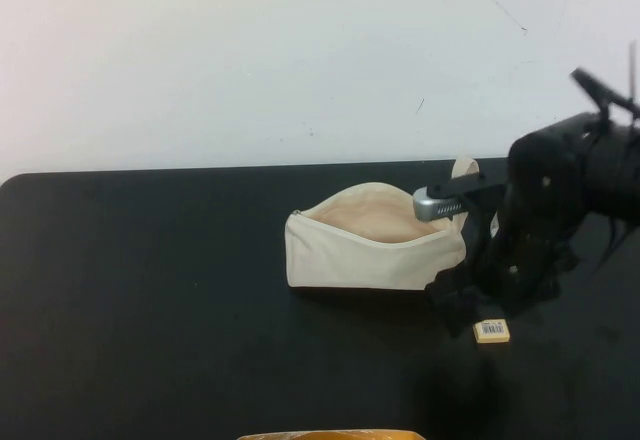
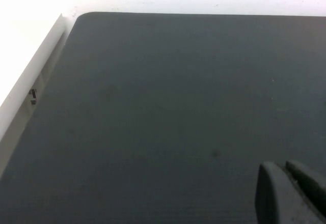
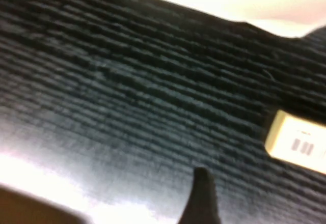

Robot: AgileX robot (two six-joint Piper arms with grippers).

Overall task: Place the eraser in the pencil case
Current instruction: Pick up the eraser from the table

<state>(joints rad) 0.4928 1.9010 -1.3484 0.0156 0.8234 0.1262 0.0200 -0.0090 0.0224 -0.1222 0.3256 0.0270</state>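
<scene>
Black table mat (image 1: 150,280) spanning the work area, set before a pale wall. Cream pencil case (image 1: 375,245) lying near the middle-right of the mat, mouth unzipped and gaping upward so that its beige lining shows; a fabric loop strap (image 1: 465,170) rises at its right end.

Right arm, dark and bulky, reaching in from the right edge of the high view, with a grey metallic part crossing the pouch's right end. Right gripper (image 1: 470,305) low over the mat, just beside the pouch's right lower corner and immediately left of the eraser; whether its jaws are released or clenched cannot be told, as only one dark fingertip (image 3: 201,196) shows in the right wrist view, standing on or just above the mat and apart from the eraser.

Left gripper (image 2: 290,193) absent from the high view; in the left wrist view its two grey fingers lie pressed together, clenched on nothing, over a bare stretch of mat, apparently parked.

Eraser (image 1: 491,331), tan-yellow with a barcode label on top, lying flat on the mat just in front of and to the right of the pouch, outside it.

Progress, as judged: the pouch stands ready and the right arm has its approach, but the eraser is not yet grasped. Grasp, lift, carry over the open mouth and release all remain
</scene>
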